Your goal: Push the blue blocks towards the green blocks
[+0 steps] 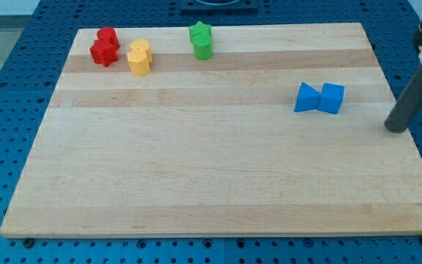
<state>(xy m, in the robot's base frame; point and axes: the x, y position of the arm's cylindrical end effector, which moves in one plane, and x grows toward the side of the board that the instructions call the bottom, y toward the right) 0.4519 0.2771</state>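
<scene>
Two blue blocks sit side by side at the view's right: a blue triangular block and a blue cube, touching each other. Two green blocks stand stacked close together near the view's top, one star-shaped. My tip is at the board's right edge, to the right of and slightly below the blue cube, apart from it. The rod slants up to the view's right.
Two red blocks and two yellow blocks cluster at the view's top left. The wooden board lies on a blue perforated table.
</scene>
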